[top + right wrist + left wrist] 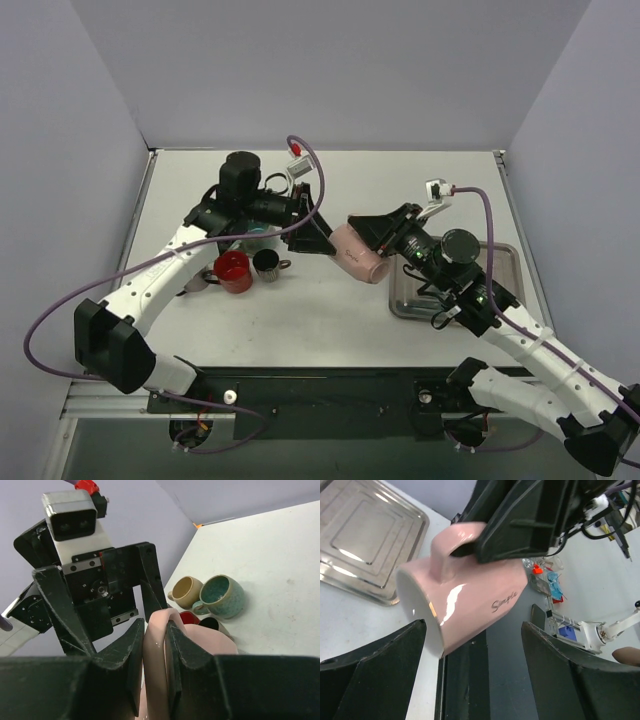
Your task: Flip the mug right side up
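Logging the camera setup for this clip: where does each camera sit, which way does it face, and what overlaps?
Top: above and behind the bases, looking down at the table; both arms show, left hand and right hand at the mug.
Left wrist: on the left arm, facing the tray; its open fingers flank the mug.
Right wrist: on the right arm, facing the left hand; its fingers pinch the mug's handle.
Shared: both wrist views show the mug and the opposite hand.
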`<state>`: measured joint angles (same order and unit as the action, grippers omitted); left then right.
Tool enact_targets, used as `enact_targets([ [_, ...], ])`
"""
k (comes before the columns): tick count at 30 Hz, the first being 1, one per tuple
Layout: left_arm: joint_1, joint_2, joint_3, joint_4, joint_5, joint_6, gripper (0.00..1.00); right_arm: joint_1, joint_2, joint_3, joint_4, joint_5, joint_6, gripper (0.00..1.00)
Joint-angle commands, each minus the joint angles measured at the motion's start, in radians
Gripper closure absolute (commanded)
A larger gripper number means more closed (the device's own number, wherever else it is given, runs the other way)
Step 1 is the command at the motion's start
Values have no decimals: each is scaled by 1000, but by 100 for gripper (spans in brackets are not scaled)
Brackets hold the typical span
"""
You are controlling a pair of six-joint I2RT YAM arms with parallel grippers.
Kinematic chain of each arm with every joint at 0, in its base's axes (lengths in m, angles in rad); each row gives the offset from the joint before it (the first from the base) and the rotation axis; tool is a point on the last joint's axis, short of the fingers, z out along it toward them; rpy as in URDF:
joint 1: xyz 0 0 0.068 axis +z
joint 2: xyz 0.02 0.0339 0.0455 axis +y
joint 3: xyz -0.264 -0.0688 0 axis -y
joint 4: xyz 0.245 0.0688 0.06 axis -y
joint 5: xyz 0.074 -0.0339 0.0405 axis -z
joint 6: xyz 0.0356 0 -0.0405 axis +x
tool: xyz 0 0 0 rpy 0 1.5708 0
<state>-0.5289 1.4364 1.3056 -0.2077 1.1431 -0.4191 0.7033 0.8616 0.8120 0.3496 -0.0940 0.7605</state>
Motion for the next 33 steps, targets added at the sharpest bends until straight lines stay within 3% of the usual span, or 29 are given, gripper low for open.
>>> enact_targets([
  [1,-16,-41,-5,194,69,-139,13,31,11,67,270,19,42,100],
  [3,-34,-56,-48,338,81,-251,19,32,22,52,320,23,57,100],
  [4,-45,-56,-77,432,84,-294,34,33,27,46,331,31,63,100],
  [7,-54,-59,-103,527,98,-395,62,33,43,27,371,39,59,100],
  [8,-56,-56,-97,521,98,-400,75,35,47,26,376,43,53,100],
  [11,-54,-47,-88,507,107,-406,97,33,56,19,382,53,45,100],
  [14,-52,-56,-91,498,78,-396,100,32,65,29,309,79,20,100],
  [15,-49,-65,-76,394,63,-367,100,27,60,32,267,91,-1,100],
  [16,-39,-67,-51,304,22,-230,100,25,50,47,177,149,-22,100],
  [17,-36,-67,27,-10,-27,-98,100,25,44,59,96,195,-83,76],
  [18,-34,-64,74,-163,-181,151,100,25,42,103,-81,297,-123,60],
  [19,-40,-54,149,-411,-266,281,100,25,40,127,-163,345,-179,41],
  [20,-58,-54,168,-482,-449,447,100,25,43,165,-316,463,-208,33],
  [21,-59,-60,181,-590,-514,491,100,27,48,182,-378,512,-236,27],
  [24,-65,-80,158,-789,-773,708,100,24,40,199,-574,670,-274,18],
  [27,-53,-129,37,-976,-900,824,100,24,27,165,-642,752,-280,10],
  [33,-16,-238,-232,-964,-1114,859,100,18,24,89,-673,820,-268,9],
])
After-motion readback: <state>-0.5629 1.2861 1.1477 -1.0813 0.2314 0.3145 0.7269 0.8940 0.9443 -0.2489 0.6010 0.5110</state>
